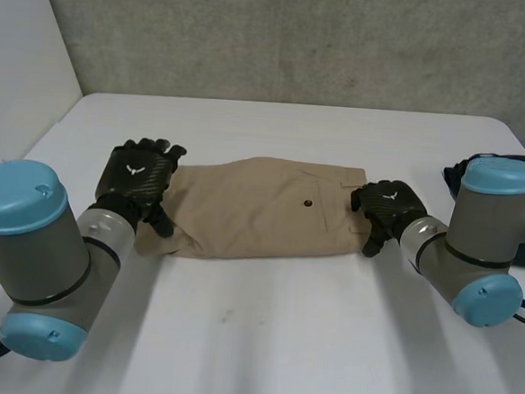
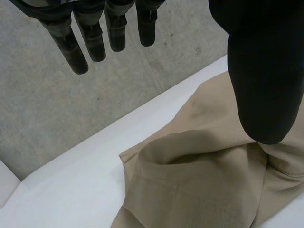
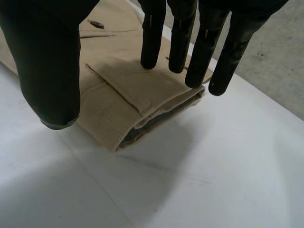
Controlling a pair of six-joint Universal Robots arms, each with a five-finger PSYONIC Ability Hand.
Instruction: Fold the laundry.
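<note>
Head view | tan shorts (image 1: pixel 261 210) folded lengthwise, table (image 1: pixel 270 342) centre | left hand (image 1: pixel 136 177) at their 9 o'clock end, right hand (image 1: pixel 388 206) at 3 o'clock waistband, left fingers straight, gripping nothing, right fingers curling to take hold | cross-fold likely remaining.

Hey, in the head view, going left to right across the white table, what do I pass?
Robot's left black hand → folded tan cloth shorts → robot's right black hand.

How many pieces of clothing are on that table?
1: a tan folded garment in the middle of the white table, with the left hand and right hand at its ends. More may hide behind the right arm.
</note>
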